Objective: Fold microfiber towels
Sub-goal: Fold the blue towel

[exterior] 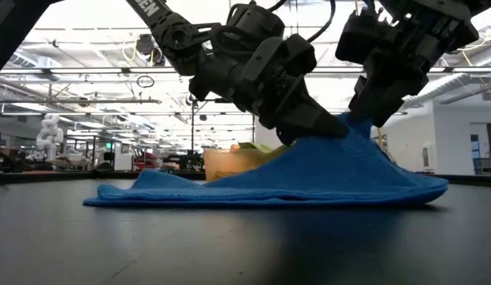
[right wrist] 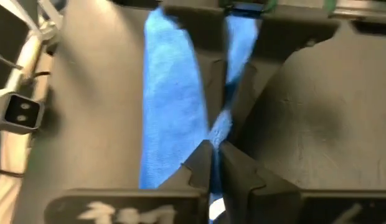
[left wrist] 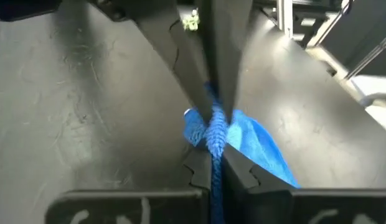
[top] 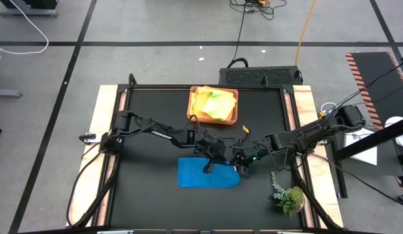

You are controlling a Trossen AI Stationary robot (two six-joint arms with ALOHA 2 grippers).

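Left gripper (left wrist: 213,134) and right gripper (right wrist: 215,146) each pinch the blue towel (top: 196,175), lifting its right edge. The towel lies near the table's (top: 149,123) middle. The tray (top: 233,117) at the back edge seems to hold yellow and green cloths.

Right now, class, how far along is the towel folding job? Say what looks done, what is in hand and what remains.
Done: nothing clearly; yellow and lime towels lie rumpled in the tan tray. In hand: the left hand and right hand are both shut on the blue towel, lifting one edge off the table. Left: completing this fold, then the rest.
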